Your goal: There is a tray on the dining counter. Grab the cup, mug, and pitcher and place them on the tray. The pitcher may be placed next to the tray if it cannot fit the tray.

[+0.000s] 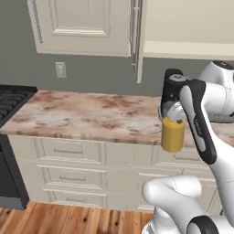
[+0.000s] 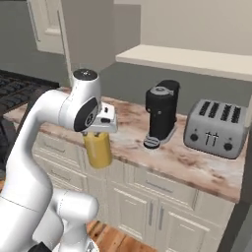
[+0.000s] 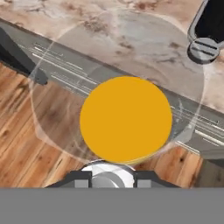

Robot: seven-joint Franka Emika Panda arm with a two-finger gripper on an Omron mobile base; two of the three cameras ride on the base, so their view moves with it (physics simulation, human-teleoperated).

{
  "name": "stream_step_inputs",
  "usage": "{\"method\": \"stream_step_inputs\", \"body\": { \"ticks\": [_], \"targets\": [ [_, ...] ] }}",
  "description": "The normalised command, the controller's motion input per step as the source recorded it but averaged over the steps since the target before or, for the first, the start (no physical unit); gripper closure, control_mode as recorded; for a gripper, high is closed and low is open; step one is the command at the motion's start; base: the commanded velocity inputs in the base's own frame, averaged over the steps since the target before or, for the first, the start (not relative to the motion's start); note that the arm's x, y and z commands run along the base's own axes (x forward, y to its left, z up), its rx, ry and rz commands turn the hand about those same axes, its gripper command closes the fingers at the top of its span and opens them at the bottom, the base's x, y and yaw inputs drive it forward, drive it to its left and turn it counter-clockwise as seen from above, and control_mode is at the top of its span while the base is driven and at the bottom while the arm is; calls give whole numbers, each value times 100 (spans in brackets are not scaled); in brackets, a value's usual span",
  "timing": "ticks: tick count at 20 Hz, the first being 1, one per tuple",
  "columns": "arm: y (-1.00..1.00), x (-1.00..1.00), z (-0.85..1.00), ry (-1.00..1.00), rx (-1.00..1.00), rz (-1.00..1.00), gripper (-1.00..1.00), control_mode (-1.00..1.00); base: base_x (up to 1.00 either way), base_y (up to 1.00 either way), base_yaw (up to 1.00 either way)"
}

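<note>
Pincer (image 2: 100, 129) is clamped on the top rim of the clear glass cylindrical pitcher with orange-yellow liquid (image 2: 98, 149); jaws part-closed around the rim, pitcher hanging upright below the hand. In the left base view the same pitcher (image 1: 173, 134) sits under the pincer (image 1: 171, 117), clear of the marbled reddish-brown and cream bench (image 1: 91, 114), out past its near edge and in front of the cream cabinet drawers (image 1: 68, 157). Nothing is under it but air and the wood plank floor (image 1: 68, 221).

Hand view looks straight down through the pitcher (image 3: 126, 119): orange disc of liquid in the middle, faint glass wall ring around it. Bench edge runs diagonally behind it, wood floor (image 3: 26, 144) on the near side, marbled top on the far side.

On the bench, right of the pitcher in the right base view: black coffee machine (image 2: 161, 114) standing upright, its round drip base also visible at the top right of the hand view. Further right, a grey four-slot toaster (image 2: 216, 128), apart from the coffee machine.

Left end of the bench meets a black stove (image 1: 11, 103). Cream wall cabinets (image 1: 82, 27) hang above, white wall outlet (image 1: 60, 70) on the grey back wall.
</note>
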Motion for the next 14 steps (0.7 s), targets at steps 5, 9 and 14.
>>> {"method": "stream_step_inputs", "body": {
  "ticks": [5, 9, 14],
  "targets": [
    [0, 0, 0, 0, 0, 0, 100, 100, -1, 45, 68],
    [0, 0, 0, 0, 0, 0, 100, 100, 0, 43, 76],
    [0, 0, 0, 0, 0, 0, 100, 100, 0, 44, 79]
  ]
}}
